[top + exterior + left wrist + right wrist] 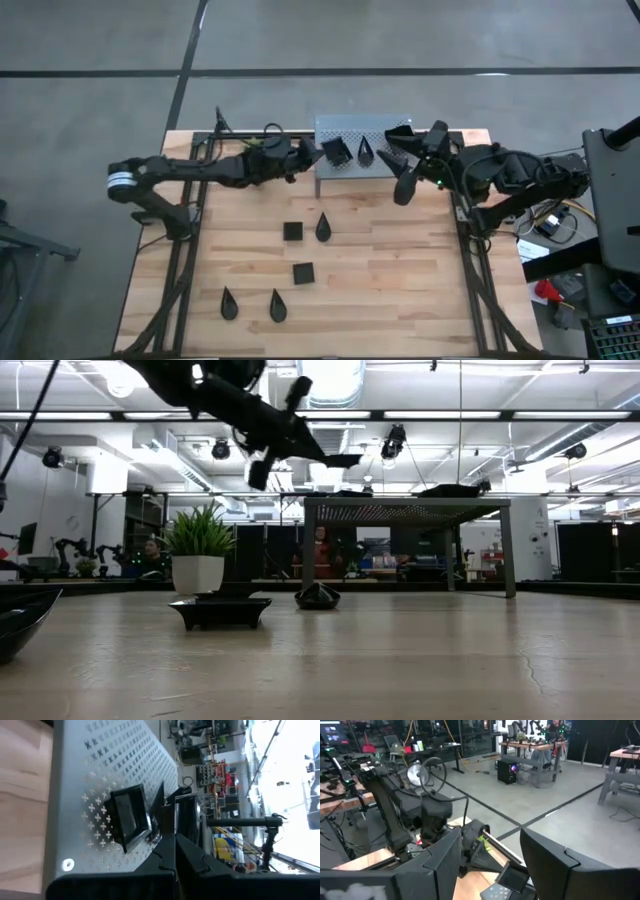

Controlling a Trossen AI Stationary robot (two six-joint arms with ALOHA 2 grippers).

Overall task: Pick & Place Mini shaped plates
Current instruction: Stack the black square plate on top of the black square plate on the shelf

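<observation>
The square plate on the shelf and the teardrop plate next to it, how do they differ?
The square plate has four corners and straight raised sides; the teardrop plate is rounded and tapers to a point. The square plate lies toward the left arm's side of the grey shelf, the teardrop plate toward the right arm's side. The square one looks slightly larger. Both are black and rest on the shelf.

The premises were a robotics laboratory in an open industrial hall. A wooden bench (380, 260) stood on a bare grey concrete floor (300, 40) marked with dark lines. Rows of strip lights (560, 415) and exposed ducting (330, 380) ran overhead. Further workbenches (530, 745) carried equipment and another small robot arm (75, 547). Cabling (470, 765) lay across the floor. A seated person (152, 555) was visible in the background.
</observation>
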